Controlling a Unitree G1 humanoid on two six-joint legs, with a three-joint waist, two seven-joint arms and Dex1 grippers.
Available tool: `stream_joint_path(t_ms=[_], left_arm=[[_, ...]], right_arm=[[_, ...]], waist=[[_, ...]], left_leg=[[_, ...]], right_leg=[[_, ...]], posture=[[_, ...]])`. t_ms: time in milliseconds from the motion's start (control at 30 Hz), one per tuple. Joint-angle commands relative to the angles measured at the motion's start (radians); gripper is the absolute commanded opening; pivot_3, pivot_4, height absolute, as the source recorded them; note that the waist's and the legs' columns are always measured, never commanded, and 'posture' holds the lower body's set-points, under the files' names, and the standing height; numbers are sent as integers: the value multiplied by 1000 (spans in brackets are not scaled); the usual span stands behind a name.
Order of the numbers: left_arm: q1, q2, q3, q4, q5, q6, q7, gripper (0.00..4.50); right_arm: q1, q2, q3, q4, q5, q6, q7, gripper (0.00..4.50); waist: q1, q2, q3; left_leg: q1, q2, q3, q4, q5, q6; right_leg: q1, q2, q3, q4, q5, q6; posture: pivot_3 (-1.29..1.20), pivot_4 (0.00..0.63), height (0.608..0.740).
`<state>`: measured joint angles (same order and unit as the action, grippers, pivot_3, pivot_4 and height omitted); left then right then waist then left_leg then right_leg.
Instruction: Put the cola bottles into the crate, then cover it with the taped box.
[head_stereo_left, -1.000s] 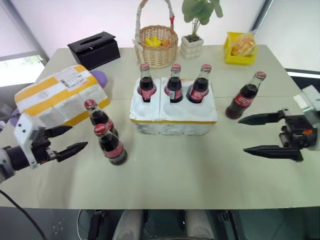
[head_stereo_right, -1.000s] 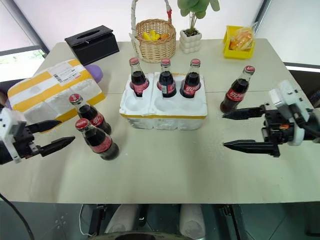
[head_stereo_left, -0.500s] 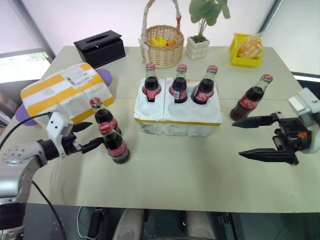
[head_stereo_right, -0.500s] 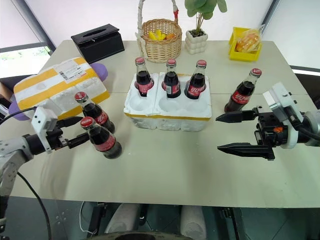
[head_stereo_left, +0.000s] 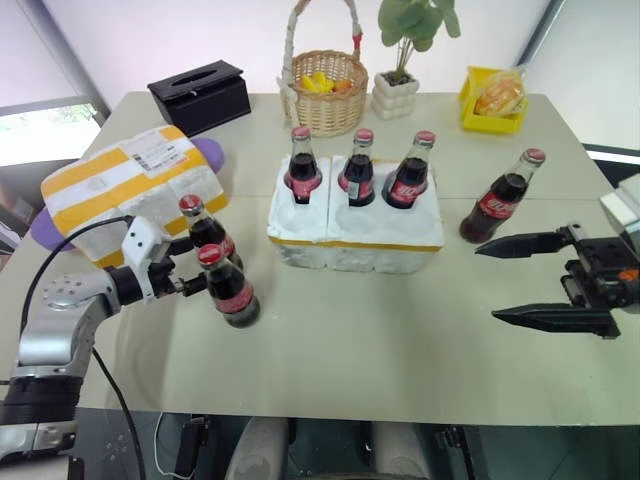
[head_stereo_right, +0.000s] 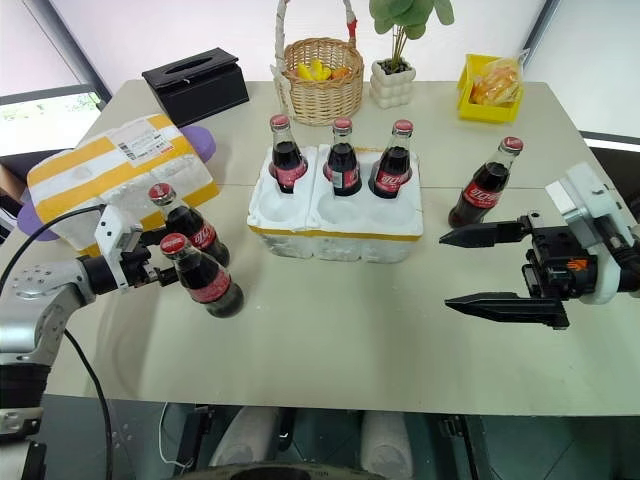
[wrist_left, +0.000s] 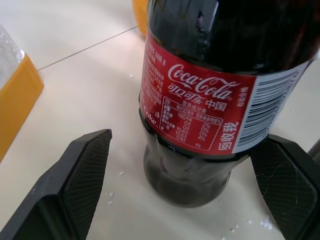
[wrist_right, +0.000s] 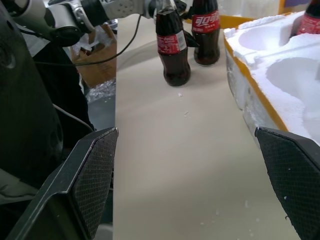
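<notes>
This is looking like a staged test room or lab, not a home. A plain beige table is standing before bare white walls and a window. Along the table's far edge props are sitting in a row: black tissue box, wicker basket, potted plant, yellow bin.

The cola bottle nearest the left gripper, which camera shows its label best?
The left wrist view: the cola bottle stands between the open left gripper's fingers, its red label readable. The head views show the whole bottle small, label unreadable. The right wrist view shows it far off, beside a second bottle.
</notes>
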<state>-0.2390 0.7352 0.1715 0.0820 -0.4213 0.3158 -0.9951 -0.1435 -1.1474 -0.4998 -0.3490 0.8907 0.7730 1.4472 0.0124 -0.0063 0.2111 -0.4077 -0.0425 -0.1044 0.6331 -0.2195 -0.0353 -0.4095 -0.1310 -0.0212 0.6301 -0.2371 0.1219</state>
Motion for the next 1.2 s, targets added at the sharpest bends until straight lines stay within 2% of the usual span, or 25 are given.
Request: stream_joint_path(t_ms=[33,367,567,667,733,1033,1200], left_arm=[[-29,-1,0,11,10,-29,-7,4406],[-113,-34,-38,79,29,-49,-29,4406],[-107,-40,-34,66,17,-37,-50,4406],[-106,-40,-18,69,9,-36,-49,3660],[-108,-26,-6,66,3,-23,-49,2811],[-112,63,48,6,-39,45,-54,2842],[-190,127,96,-59,-132,173,-76,2842]], right_arm=[[3,-16,-52,-27,36,7,-3,4500],[29,-27,-86,-43,50,17,-2,4500],[39,-25,-100,-53,59,24,-10,4500],[41,-23,-103,-59,65,27,-14,4500],[43,-20,-105,-65,69,28,-18,4500],[40,-5,-78,-64,66,10,-43,4500],[43,10,-60,-65,59,-7,-55,4500]], waist=[[0,0,0],[0,0,0],[-1,0,0],[0,0,0],[-1,0,0],[-3,-1,0],[2,-3,2]], left_leg=[[0,0,0,0,0,0],[0,0,0,0,0,0],[0,0,0,0,0,0],[0,0,0,0,0,0],[0,0,0,0,0,0],[-1,3,0,-1,0,0],[-2,3,-1,-1,0,0]], right_leg=[[0,0,0,0,0,0],[0,0,0,0,0,0],[0,0,0,0,0,0],[0,0,0,0,0,0],[0,0,0,0,0,0],[-1,3,0,0,0,0],[-2,3,0,-1,0,0]], posture=[[0,150,740],[0,150,740],[0,150,740],[0,150,740],[0,150,740],[0,150,740],[0,150,740]])
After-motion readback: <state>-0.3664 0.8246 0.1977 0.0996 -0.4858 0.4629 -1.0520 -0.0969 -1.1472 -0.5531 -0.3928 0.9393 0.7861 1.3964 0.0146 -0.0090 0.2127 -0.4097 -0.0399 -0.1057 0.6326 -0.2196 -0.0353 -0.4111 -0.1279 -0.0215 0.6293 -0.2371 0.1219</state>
